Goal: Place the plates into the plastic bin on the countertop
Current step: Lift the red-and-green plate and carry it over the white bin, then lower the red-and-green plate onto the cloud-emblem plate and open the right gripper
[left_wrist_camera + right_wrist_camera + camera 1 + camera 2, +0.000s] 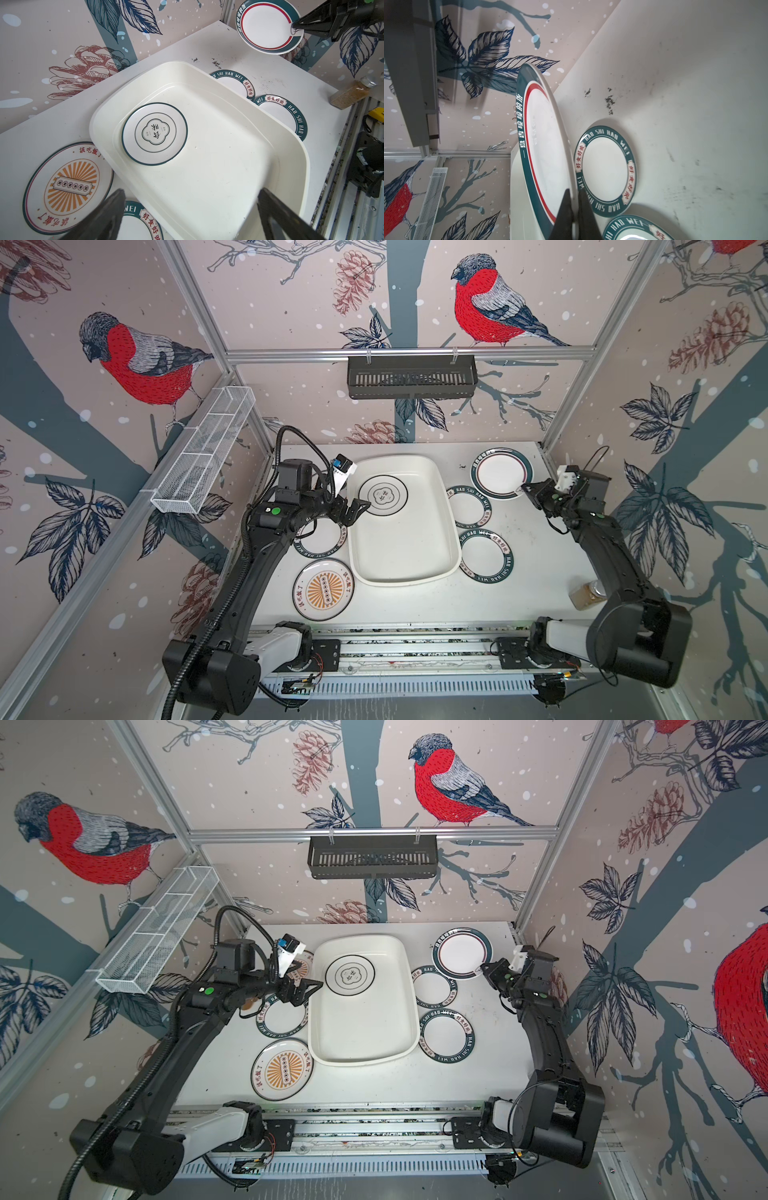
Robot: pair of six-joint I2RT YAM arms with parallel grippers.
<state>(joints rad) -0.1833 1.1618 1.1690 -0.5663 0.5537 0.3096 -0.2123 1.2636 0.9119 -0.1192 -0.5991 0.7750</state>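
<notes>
Plastic bin, both top views: the plastic bin (409,549) sits mid-countertop (419,601), its far end close to the back edge; the black-ringed plate (382,494) lies flat inside, in the bin's back left part
Left gripper, both top views: the left gripper (359,508) hovers at the bin's left rim, jaws spread wide, nothing between them
Right gripper, both top views: the right gripper (524,488) pinches the rim of the red-ringed plate (498,472) near the back right corner
Plates outside, both top views: the rear lettered plate (469,506) and front lettered plate (487,558) lie just right of the bin; the left lettered plate (286,1016) lies just left of it, partly under the left arm; the front sunburst plate (323,590) lies toward the front left corner; in a top view a back sunburst plate (302,965) peeks out behind the left gripper
Spice bottle, a top view: the spice bottle (588,593) is at the right edge, beside the right arm
Left wrist view: two dark fingers (108,214) stand far apart over the bin (207,187); the black-ringed plate (154,134) rests on the bin floor; the back sunburst plate (68,187) touches the bin's outer rim; the right gripper (294,27) bites the red-ringed plate (268,27)
Right wrist view: fingers (564,214) are pressed together on the red-ringed plate (546,149), one on each face of its rim; the plate is tilted, raised clear of the rear lettered plate (605,170) lying flat on the countertop (685,104)
</notes>
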